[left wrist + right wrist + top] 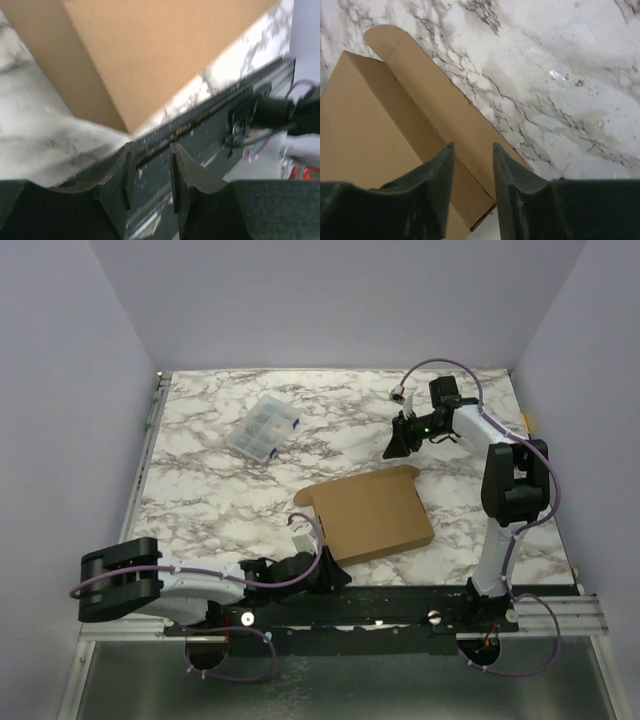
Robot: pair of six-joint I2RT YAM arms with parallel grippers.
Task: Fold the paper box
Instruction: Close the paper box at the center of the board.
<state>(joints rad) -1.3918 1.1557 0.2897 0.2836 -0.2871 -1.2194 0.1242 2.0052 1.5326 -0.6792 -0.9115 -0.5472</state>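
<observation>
Left tool beside paper box near corner; right tool beyond far edge; both slightly apart, empty.

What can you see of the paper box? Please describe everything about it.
The paper box is plain brown unprinted cardboard. It lies low, nearly flat, on the marble table near the front edge, slightly askew. Rounded tabs stick out at its far right and left corners. The right wrist view shows a long crease with a narrow side panel beside it. Nothing holds it; the left gripper is open close to its near left corner, contact unclear.
</observation>
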